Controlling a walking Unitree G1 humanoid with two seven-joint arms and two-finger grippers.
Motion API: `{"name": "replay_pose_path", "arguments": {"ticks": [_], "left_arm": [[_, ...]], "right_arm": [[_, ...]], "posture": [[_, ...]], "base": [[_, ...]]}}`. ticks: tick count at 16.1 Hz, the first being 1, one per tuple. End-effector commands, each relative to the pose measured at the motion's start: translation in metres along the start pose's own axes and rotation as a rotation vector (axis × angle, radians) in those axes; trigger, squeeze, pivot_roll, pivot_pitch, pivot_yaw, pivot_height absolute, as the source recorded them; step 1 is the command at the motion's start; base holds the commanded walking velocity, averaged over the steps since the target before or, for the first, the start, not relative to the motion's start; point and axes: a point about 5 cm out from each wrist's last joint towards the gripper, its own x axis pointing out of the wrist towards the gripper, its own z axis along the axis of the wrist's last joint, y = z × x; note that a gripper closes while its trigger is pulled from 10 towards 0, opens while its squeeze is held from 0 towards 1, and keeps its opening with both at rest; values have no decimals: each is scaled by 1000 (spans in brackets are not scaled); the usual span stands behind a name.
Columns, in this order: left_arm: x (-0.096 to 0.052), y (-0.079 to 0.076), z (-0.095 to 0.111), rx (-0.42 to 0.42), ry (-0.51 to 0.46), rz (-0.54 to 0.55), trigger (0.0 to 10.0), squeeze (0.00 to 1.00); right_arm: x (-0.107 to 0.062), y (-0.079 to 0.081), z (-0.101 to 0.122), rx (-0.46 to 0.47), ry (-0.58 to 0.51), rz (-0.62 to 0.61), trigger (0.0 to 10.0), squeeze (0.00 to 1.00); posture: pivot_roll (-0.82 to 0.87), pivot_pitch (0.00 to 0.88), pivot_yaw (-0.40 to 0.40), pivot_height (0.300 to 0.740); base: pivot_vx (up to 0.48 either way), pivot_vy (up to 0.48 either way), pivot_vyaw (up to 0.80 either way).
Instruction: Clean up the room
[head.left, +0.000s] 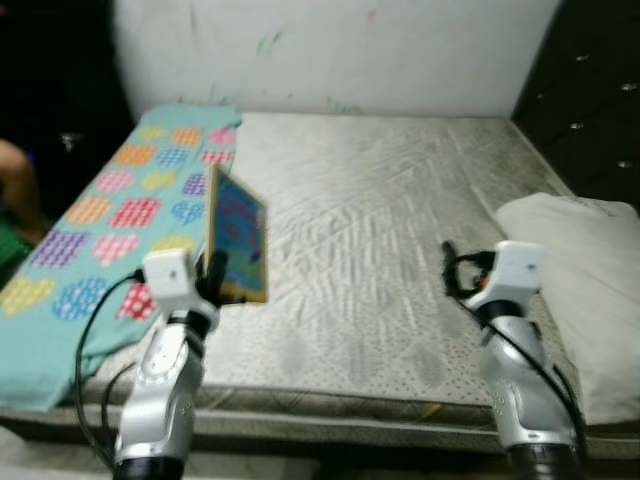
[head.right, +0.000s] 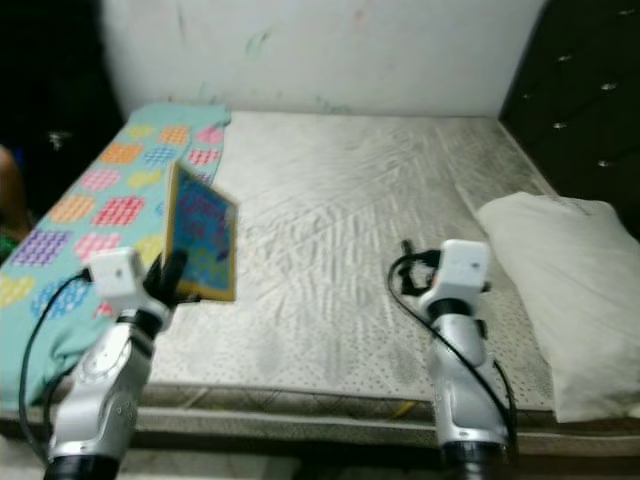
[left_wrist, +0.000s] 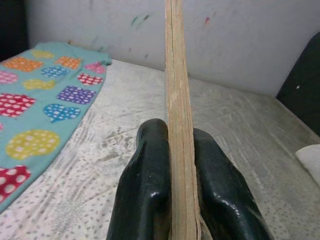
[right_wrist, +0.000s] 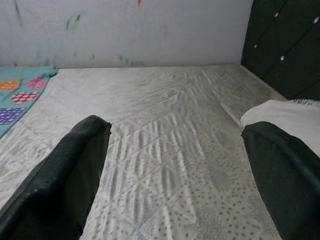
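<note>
Left eye view, bare mattress (head.left: 380, 250), teal blanket (head.left: 110, 220), white pillow (head.left: 590, 290).

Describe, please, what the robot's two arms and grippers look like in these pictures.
Both arms are silver and rounded, each with a white boxy block at the wrist. Looping black cables run along the left arm and the right arm. The left gripper and right gripper each have two thick, glossy black fingers with rounded tips.
</note>
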Motion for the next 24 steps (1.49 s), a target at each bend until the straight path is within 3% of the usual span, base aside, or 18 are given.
{"name": "replay_pose_path", "arguments": {"ticks": [1, 8, 12, 20, 24], "left_arm": [[3, -3, 10, 3, -48, -13, 10000, 0], [3, -4, 12, -17, -62, -22, 10000, 0], [1, -11, 14, -32, -86, -97, 10000, 0], [1, -12, 15, -36, -91, -128, 10000, 0], [1, -9, 12, -39, -73, -100, 10000, 0]], "right_arm": [[2, -3, 5, -6, -15, -4, 10000, 0], [2, -4, 5, -12, -17, -3, 10000, 0], [3, -4, 6, -15, -20, 0, 10000, 0], [5, -3, 7, -16, -24, 2, 10000, 0], [3, -4, 4, -28, -18, 4, 10000, 0]], "posture": [[-86, 0, 37, 740], [-89, 0, 37, 740], [-90, 0, 33, 740], [-90, 0, 36, 740], [-90, 0, 36, 740]], "base": [[0, -285, 0], [0, 0, 0], [0, 0, 0], [302, 0, 0], [0, 0, 0]]}}
